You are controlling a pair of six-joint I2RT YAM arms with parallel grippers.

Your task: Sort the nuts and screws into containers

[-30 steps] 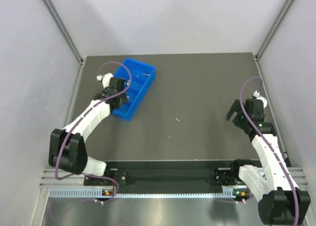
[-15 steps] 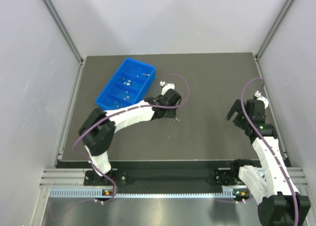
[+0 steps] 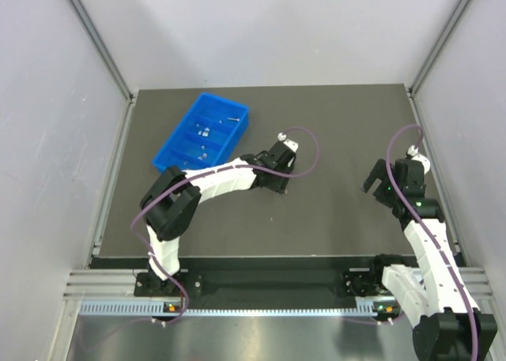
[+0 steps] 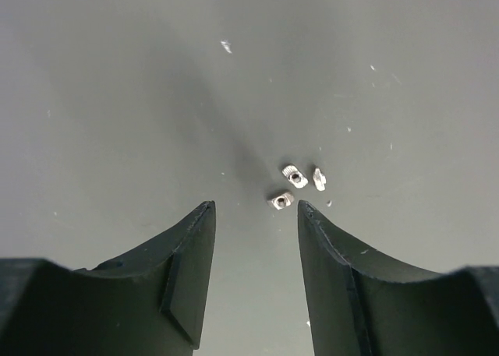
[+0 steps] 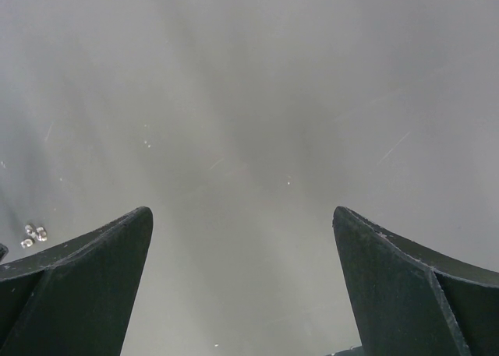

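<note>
Just three tiny silver nuts (image 4: pixel 293 175), tightly grouped.

Robotics lab test cell, plain grey panel walls (image 3: pixel 277 29), aluminium frame posts (image 3: pixel 96 41), dark tabletop (image 3: pixel 340 132)

Right tool (image 5: pixel 242 209), jaws wide apart, above grey table (image 5: pixel 257 91); nuts (image 5: pixel 33 234) far left.

Loose on the dark surface (image 4: pixel 117 99), a tight cluster of three tiny silver-grey nuts (image 4: pixel 294 174), two showing a centre hole, and well apart at far left a bright blue tray (image 3: pixel 180 129) of four compartments, lying askew, holding small silver pieces (image 3: pixel 202 130).
</note>
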